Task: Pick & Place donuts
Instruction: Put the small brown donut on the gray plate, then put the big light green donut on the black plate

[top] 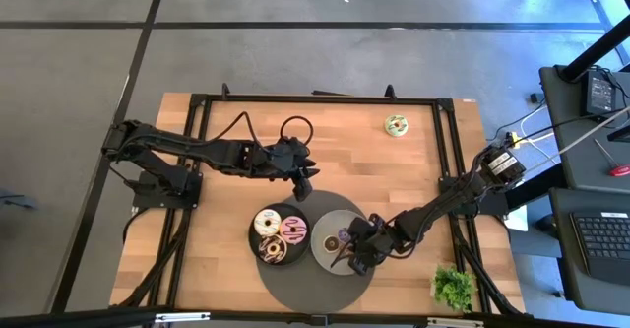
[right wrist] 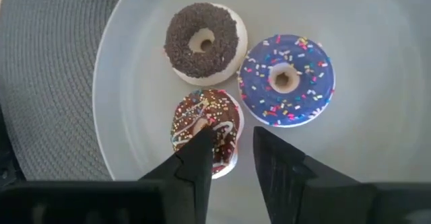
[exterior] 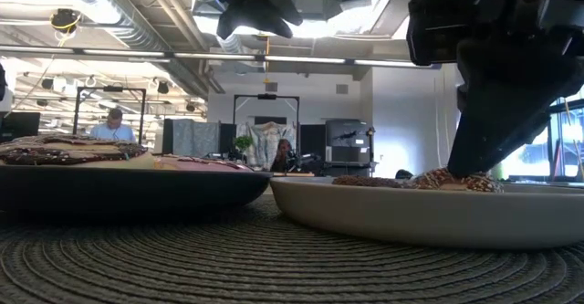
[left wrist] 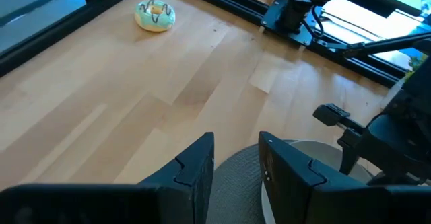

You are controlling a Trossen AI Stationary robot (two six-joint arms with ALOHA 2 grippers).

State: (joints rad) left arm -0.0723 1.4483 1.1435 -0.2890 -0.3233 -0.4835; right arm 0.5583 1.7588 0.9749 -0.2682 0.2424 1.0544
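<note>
A dark plate (top: 255, 237) on a round woven mat (top: 315, 281) carries a white, a pink and a brown donut (top: 273, 249). Beside it, a grey plate (right wrist: 377, 62) holds a chocolate-sprinkled donut (right wrist: 204, 42), a purple donut (right wrist: 287, 79) and a brown rainbow-sprinkled donut (right wrist: 202, 120). My right gripper (right wrist: 234, 157) is low over that last donut and open: one finger sits over its hole, the other past its outer edge. A green donut (top: 396, 124) lies flat near the table's far right. My left gripper (top: 303, 182) hovers open and empty beyond the dark plate. My right gripper comes from above, pointing down, with its fingers (right wrist: 199, 160) on either side of the near part of the rainbow-sprinkled donut's ring (right wrist: 227, 131). The donut lies flat on the grey plate. A strip of plate shows between ring and outer finger; whether a finger touches, I cannot tell.
A small green plant (top: 453, 287) stands at the table's near right corner. Black frame rails (top: 448, 151) run along the table's sides and far edge. Bare wood (left wrist: 135, 96) stretches between the plates and the green donut (left wrist: 155, 15). A person sits in the room behind.
</note>
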